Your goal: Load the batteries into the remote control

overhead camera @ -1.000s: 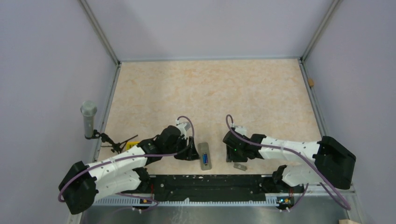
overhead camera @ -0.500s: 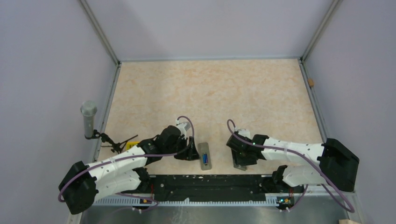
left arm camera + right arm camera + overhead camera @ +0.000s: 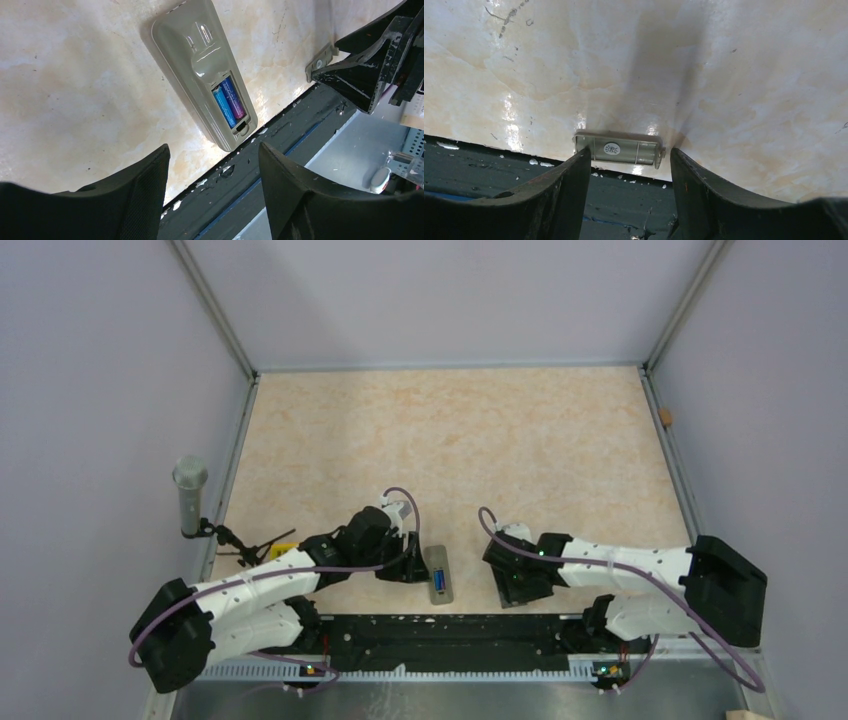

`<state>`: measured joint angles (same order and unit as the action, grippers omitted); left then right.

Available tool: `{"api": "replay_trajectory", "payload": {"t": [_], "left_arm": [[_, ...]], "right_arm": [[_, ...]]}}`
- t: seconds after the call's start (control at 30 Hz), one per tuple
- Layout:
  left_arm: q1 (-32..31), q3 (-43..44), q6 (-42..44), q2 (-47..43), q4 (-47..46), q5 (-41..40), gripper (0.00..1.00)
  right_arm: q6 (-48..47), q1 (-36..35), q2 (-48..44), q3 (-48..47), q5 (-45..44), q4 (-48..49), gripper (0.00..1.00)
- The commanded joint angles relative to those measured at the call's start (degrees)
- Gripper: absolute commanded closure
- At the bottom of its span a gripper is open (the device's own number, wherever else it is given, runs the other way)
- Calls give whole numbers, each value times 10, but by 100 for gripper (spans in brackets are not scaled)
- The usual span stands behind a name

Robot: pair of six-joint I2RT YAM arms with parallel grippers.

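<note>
The remote control (image 3: 438,575) lies face down near the front edge, its grey back up and its compartment uncovered. Two blue batteries (image 3: 229,100) with reddish ends sit side by side in that compartment of the remote control (image 3: 200,55). My left gripper (image 3: 400,565) stands open just left of the remote; in its wrist view the left gripper (image 3: 214,150) holds nothing. My right gripper (image 3: 520,582) is open, low over the small grey cover piece (image 3: 619,150). There the right gripper (image 3: 629,151) has one finger at each end of the cover. The cover is partly hidden in the top view.
A black rail (image 3: 440,640) runs along the near edge, right beside the cover and the remote. A yellow block (image 3: 285,548) lies behind my left arm. A grey cylinder on a stand (image 3: 189,495) is at the left wall.
My right gripper has moved toward the near edge, come over the grey cover piece and opened wider. The left arm, the remote and the batteries have stayed put.
</note>
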<state>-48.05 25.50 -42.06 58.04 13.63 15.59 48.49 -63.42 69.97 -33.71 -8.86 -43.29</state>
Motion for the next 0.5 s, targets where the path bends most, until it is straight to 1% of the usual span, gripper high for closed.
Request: {"api": "replay_trajectory", "payload": {"t": [0.0, 0.07, 0.17, 0.47], "left_arm": [[1, 19, -5, 1, -21, 5, 33], [1, 17, -6, -1, -21, 3, 33], [1, 14, -7, -5, -21, 1, 33], [1, 12, -8, -6, -21, 0, 33]], "right_arm": [[-8, -13, 22, 7, 23, 17, 41], [-5, -15, 27, 8, 21, 23, 42], [-1, -16, 32, 5, 11, 26, 48], [6, -16, 21, 0, -3, 12, 67]]}}
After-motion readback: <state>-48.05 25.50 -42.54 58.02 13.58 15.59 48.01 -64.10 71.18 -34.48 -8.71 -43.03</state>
